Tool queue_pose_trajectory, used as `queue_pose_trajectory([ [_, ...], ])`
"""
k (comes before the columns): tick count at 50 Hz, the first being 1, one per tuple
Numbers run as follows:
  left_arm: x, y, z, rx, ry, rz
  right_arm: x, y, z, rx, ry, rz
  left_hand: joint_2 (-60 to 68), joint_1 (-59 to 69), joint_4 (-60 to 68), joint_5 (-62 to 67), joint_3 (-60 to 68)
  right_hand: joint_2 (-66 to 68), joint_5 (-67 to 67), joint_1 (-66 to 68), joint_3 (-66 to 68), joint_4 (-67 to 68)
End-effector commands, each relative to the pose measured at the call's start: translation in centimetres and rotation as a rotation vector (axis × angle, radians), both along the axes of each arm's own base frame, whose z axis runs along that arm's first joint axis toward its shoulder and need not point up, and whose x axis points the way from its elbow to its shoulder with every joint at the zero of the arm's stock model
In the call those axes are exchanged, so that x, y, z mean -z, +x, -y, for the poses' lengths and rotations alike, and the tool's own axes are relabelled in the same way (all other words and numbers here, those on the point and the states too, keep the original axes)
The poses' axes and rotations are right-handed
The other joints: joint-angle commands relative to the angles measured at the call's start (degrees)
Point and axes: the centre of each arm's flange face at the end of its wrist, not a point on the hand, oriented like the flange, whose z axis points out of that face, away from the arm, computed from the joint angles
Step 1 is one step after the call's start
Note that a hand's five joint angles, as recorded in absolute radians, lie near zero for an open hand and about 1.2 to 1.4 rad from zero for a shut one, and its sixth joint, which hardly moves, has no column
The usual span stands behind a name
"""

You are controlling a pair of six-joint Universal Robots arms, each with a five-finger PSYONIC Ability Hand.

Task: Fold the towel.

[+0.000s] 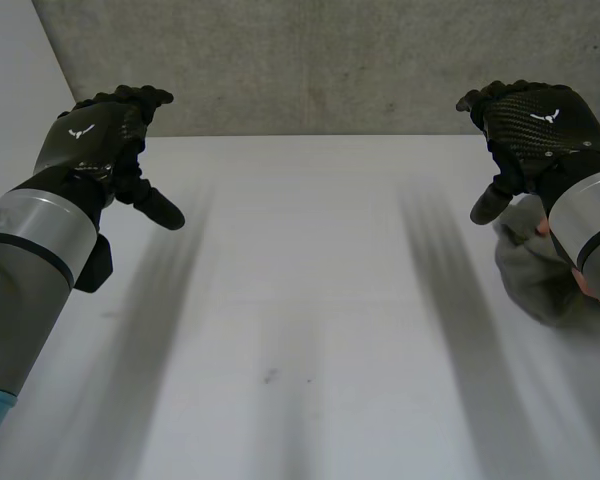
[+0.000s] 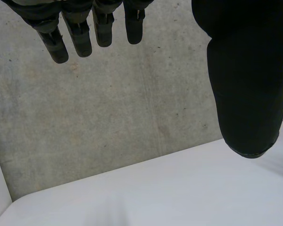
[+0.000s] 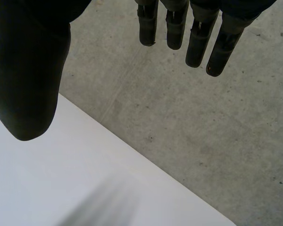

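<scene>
Both hands raised above counter [image 1: 310, 300]: left hand [image 1: 90, 140] and right hand [image 1: 535, 120], fingers [image 2: 80, 40] straight, released, holding nothing. Grey towel [image 1: 530, 275] bunched at counter's right side, under right arm. Judgement: drag towel to centre, flatten, then pinch near corners evenly.

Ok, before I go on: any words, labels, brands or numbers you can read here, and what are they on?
No readable words or numbers anywhere.
Back of the left hand: a white winged emblem, no letters.
Back of the right hand: the same white emblem, no letters.
On the towel: no tag or print visible.
On the table and the wall: no text.
</scene>
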Motion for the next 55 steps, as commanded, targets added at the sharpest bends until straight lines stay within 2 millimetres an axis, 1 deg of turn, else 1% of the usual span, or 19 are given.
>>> queue_pose_trajectory([
  [1, 0.0, 0.1, 0.0, -0.003, -0.001, 0.000, 0.0, 0.0, -0.2, -0.003, 0.002, 0.004, 0.59, 0.14, 0.48, -1.64, 0.47, -4.65, -3.15, -2.73, -4.19, -4.66],
  [9, 0.1, 0.2, -0.2, -0.003, 0.001, 0.005, 0.0, 0.2, -0.7, -0.015, 0.003, 0.002, 0.59, 0.14, 0.48, -1.64, 0.47, -4.65, -3.15, -2.73, -4.19, -4.66],
  [20, 0.1, 0.2, -0.3, -0.002, 0.000, 0.005, -0.7, 0.1, -1.3, -0.022, -0.021, 0.010, 0.59, 0.14, 0.48, -1.64, 0.47, -4.65, -3.15, -2.73, -4.19, -4.66],
  [25, 0.2, 0.2, -0.2, -0.003, 0.002, 0.006, -0.7, 0.2, -1.4, -0.023, -0.019, 0.009, 0.59, 0.14, 0.48, -1.64, 0.47, -4.65, -3.15, -2.73, -4.19, -4.66],
  [39, 0.2, 0.2, -0.3, -0.002, 0.002, 0.006, -0.6, 0.2, -1.4, -0.023, -0.018, 0.004, 0.59, 0.14, 0.48, -1.64, 0.47, -4.65, -3.15, -2.73, -4.19, -4.66],
  [45, 0.5, 0.2, -0.2, -0.002, 0.010, 0.010, -0.8, 0.0, -0.8, -0.006, -0.022, -0.005, 0.59, 0.14, 0.48, -1.64, 0.47, -4.65, -3.15, -2.73, -4.19, -4.66],
  [47, 0.7, 0.1, -0.1, -0.002, 0.013, 0.012, -0.7, -0.1, -0.6, -0.002, -0.018, -0.014, 0.59, 0.14, 0.48, -1.64, 0.47, -4.65, -3.15, -2.73, -4.19, -4.66],
  [49, 0.8, 0.1, -0.1, -0.002, 0.013, 0.012, -0.2, -0.2, -0.4, 0.001, -0.010, -0.074, 0.59, 0.14, 0.48, -1.64, 0.47, -4.65, -3.15, -2.73, -4.19, -4.66],
  [50, 1.0, 0.1, -0.1, -0.002, 0.015, 0.014, -0.2, -0.2, -0.4, 0.001, -0.010, -0.075, 0.59, 0.14, 0.48, -1.64, 0.47, -4.65, -3.15, -2.73, -4.19, -4.66],
  [52, 1.1, 0.1, -0.1, 0.000, 0.015, 0.014, 1.4, -0.1, 0.0, -0.004, 0.050, -0.188, 0.59, 0.14, 0.48, -1.64, 0.47, -4.65, -3.15, -2.73, -4.19, -4.66],
  [53, 1.2, 0.0, -0.1, 0.000, 0.012, 0.014, 1.4, -0.1, 0.0, -0.004, 0.050, -0.189, 0.59, 0.14, 0.48, -1.64, 0.47, -4.65, -3.15, -2.73, -4.19, -4.66],
  [55, 1.2, 0.0, -0.1, 0.001, 0.009, 0.013, 2.9, -0.5, 0.2, -0.010, 0.126, -0.298, 0.59, 0.14, 0.48, -1.64, 0.47, -4.65, -3.15, -2.73, -4.19, -4.66],
])
